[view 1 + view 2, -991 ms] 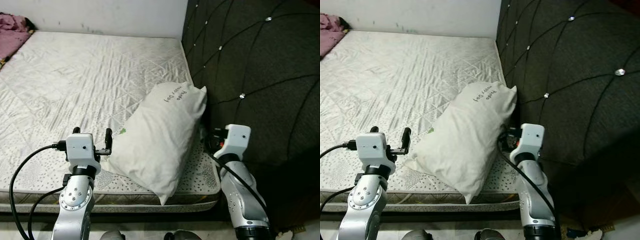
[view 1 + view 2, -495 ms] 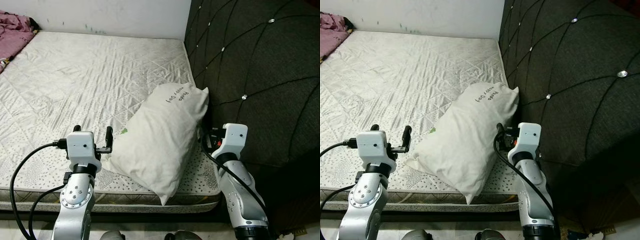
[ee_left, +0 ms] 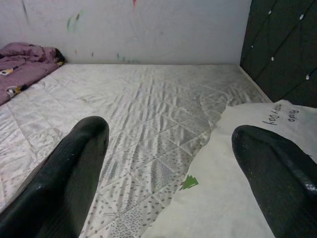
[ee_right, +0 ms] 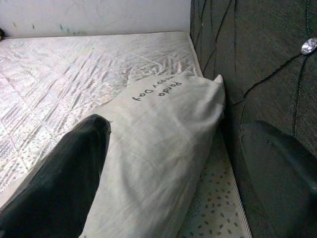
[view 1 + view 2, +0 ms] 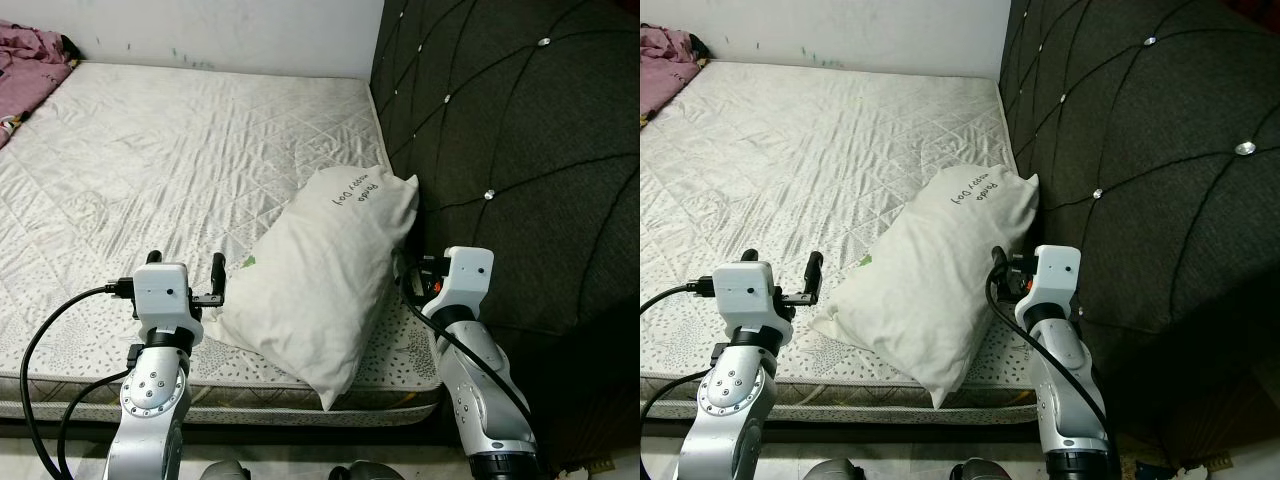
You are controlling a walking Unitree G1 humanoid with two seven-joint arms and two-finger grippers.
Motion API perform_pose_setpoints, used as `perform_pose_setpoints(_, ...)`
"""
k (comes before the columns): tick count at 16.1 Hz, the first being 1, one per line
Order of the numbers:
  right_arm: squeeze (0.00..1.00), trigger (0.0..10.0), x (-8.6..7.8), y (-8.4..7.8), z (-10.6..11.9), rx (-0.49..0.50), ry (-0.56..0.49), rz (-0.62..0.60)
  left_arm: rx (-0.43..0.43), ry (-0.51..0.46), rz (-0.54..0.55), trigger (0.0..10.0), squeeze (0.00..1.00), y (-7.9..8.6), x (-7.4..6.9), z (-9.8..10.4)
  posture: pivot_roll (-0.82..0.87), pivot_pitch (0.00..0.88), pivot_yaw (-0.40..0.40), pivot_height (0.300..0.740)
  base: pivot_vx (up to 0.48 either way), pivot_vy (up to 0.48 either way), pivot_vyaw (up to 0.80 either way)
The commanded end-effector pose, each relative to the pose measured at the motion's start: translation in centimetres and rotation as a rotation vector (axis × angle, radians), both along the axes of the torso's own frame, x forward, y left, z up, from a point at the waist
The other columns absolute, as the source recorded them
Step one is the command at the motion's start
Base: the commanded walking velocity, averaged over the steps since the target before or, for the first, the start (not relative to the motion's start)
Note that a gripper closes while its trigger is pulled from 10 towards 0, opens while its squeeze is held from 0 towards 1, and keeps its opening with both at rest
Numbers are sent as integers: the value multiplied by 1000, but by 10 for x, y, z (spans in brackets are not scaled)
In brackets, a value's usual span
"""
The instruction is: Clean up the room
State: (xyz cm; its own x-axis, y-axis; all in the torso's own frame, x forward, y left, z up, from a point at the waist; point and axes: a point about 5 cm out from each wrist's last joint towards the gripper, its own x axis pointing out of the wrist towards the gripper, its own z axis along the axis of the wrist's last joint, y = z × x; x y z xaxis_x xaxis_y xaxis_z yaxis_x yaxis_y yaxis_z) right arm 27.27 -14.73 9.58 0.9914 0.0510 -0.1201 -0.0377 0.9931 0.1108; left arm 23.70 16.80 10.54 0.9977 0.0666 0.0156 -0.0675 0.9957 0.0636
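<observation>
Right, I have the pillow (image 5: 325, 275) lying slantwise on the mattress (image 5: 150, 150), one corner against the headboard (image 5: 520, 150) and its lower corner hanging off the near edge. My left gripper (image 5: 185, 278) sits just beside the pillow's left edge, fingers spread wide and holding nothing. My right gripper (image 4: 173, 163) is on the other side, in the gap by the headboard; its wrist view shows it wide open and empty too, one finger (image 4: 59, 178) over the pillow, the other close to the headboard.

My worry is the squeeze: soft filling may simply bulge and slip out. The right finger could also snag the headboard's tufting, and any nudge might tip the overhanging corner off the mattress. The pink cloth (image 5: 30, 55) lies well apart at the far corner.
</observation>
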Motion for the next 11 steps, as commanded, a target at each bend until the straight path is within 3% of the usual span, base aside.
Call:
perform_pose_setpoints(1,0,10000,2,0,5,-14,-22,10,1,14,6,10000,0,0,1,-2,53,39,-40,740,0,0,0)
perform_pose_setpoints(4,0,10000,2,1,4,-19,-19,14,1,10,14,10000,0,-1,2,-1,52,38,-41,735,0,0,0)
perform_pose_setpoints(11,0,10000,4,1,4,-22,-21,23,2,7,18,10000,0,-2,2,-1,54,31,-46,650,0,0,0)
